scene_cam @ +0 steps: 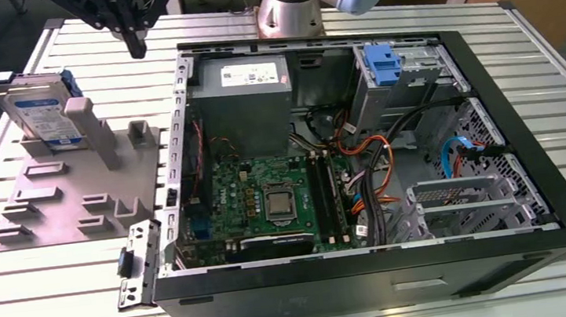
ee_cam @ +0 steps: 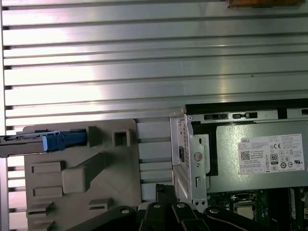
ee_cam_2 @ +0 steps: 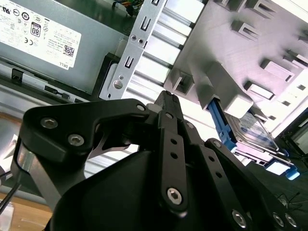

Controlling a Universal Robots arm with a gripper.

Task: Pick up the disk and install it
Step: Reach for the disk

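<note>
Slatted table (scene_cam: 46,309); computer case (scene_cam: 358,275); grey fixture (scene_cam: 57,206)

disk (scene_cam: 35,105) | silver-grey, white-and-blue label, blue bracket round the edges | standing upright on edge | looks slotted into the grey holder (scene_cam: 55,190), exterior view's left

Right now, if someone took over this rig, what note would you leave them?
Claw: shut, holding nothing; it hovers over the gap between holder and case, apart from the disk.
Disk: stands on edge in the grey holder, to the exterior view's left of the open case. Its blue bracket is on.
Done: nothing that shows; the disk is not yet grasped.
Left: the pickup and the install into the case.
</note>
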